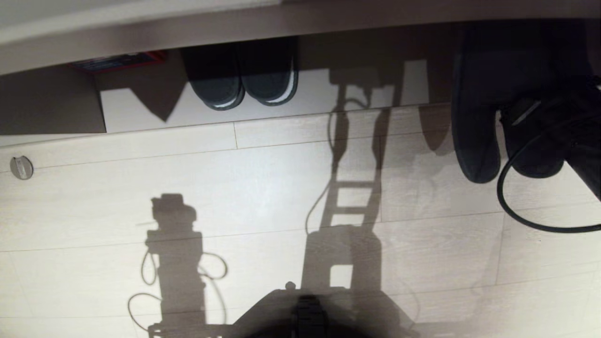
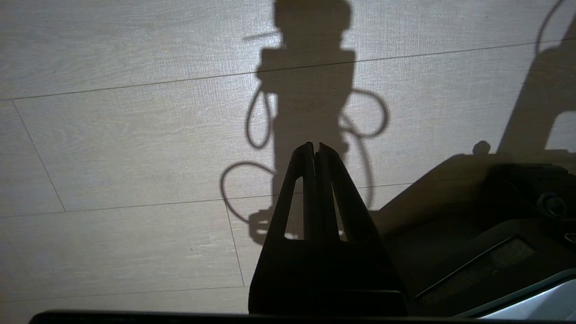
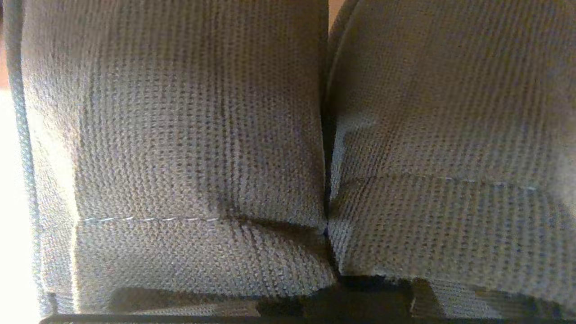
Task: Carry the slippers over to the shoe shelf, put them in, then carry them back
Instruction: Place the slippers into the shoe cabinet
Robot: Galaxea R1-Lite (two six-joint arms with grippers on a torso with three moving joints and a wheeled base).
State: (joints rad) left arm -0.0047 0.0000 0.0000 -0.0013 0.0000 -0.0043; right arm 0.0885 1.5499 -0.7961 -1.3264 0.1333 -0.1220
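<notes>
the slippers (image 1: 474,117) hung at the upper right of the head view, just before the shoe shelf (image 1: 263,112) — soft, light, floppy cloth. the right pincer (image 1: 540,126) was squeezed tight on both together, best held there.

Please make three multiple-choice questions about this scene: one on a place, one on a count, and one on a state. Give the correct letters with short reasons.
1. Where does the dark pair with white sole edges stand?
A. on the pale base board of the shoe shelf
B. on the floor beside the robot's base
C. in the left pincer

2. How many slippers fill the right wrist view?
A. one
B. two
C. three

3. What is the state of the left pincer?
A. shut on a slipper
B. wide open
C. shut, holding nothing

Key: 1 A, the pair sits on the board under the shelf top. 2 B, two woven straps lie side by side. 3 C, its fingertips meet over bare floor.
</notes>
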